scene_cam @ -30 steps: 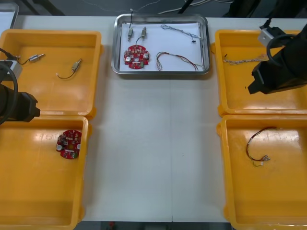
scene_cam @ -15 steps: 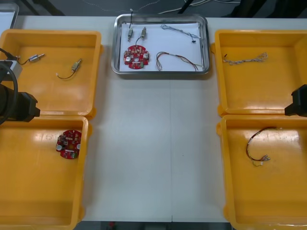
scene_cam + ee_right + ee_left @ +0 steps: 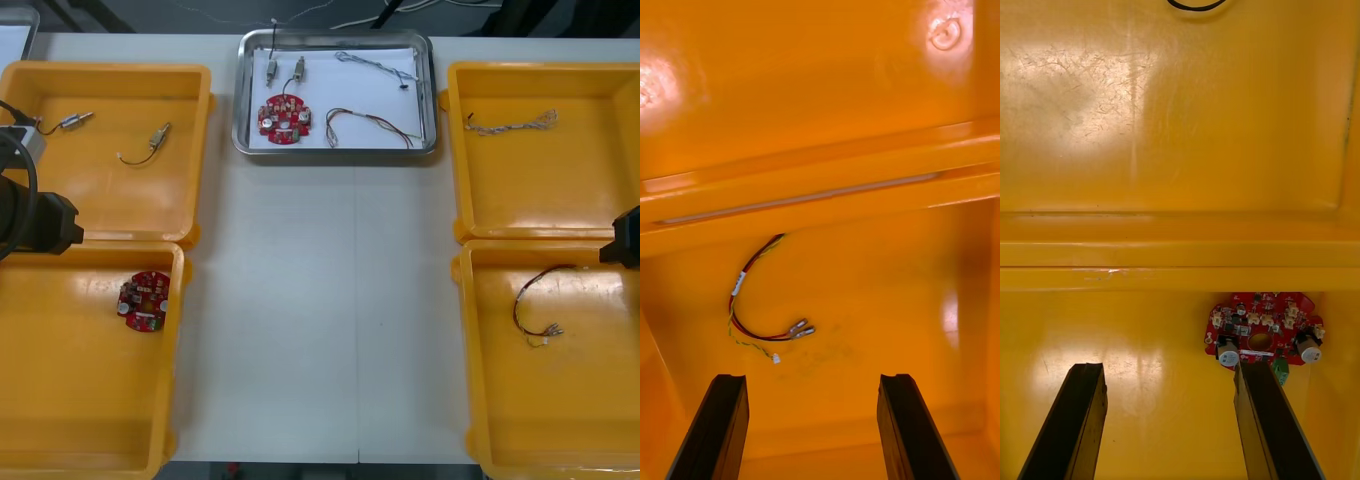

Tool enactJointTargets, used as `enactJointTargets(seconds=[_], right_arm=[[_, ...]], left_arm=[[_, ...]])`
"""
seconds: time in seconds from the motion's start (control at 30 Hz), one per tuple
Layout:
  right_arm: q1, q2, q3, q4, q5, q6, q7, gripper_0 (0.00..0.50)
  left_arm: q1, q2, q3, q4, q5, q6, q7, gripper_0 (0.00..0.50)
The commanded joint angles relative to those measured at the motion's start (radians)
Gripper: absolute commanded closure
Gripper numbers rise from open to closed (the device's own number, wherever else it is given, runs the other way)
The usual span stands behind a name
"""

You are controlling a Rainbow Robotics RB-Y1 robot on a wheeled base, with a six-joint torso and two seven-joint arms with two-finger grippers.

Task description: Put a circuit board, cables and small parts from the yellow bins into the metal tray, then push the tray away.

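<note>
The metal tray [image 3: 336, 151] stands at the table's far middle, white inside. In it lie a round red circuit board [image 3: 285, 117], two small metal parts [image 3: 271, 71], a thin cable [image 3: 378, 67] and a red and yellow cable [image 3: 366, 125]. My right gripper [image 3: 816, 431] hangs open over the near right yellow bin [image 3: 865, 180], and a red and yellow cable [image 3: 760, 300] lies beyond its fingertips. My left gripper [image 3: 1169, 427] is open over the near left bin, with a red circuit board [image 3: 1262, 337] just past its one finger [image 3: 1274, 420].
The far left bin [image 3: 105, 75] holds two small metal parts [image 3: 158, 136]. A twisted cable [image 3: 510, 124] lies in the far right bin [image 3: 545, 72]. The left arm [image 3: 30, 215] and right arm [image 3: 625, 238] sit at the side edges.
The right arm has drawn back from over the far right bin to the right edge, above the near right bin. The left arm has not moved.
</note>
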Motion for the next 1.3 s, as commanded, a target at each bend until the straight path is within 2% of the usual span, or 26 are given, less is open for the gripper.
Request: enactJointTargets(seconds=[0.03,0.47,1.3], right_arm=[[0.036,0.03,-0.03,-0.034,0.042,-0.019,0.1,0.0],[0.108,0.098,-0.027,-0.036,0.098,-0.091,0.155,0.0],[0.114,0.13,-0.027,-0.036,0.11,-0.097,0.218,0.0]], left_arm=[[0.013,0.037,0.032,-0.025,-0.009,0.006,-0.015,0.0],[0.013,0.037,0.032,-0.025,-0.009,0.006,-0.015,0.0],[0.013,0.037,0.032,-0.025,-0.009,0.006,-0.015,0.0]])
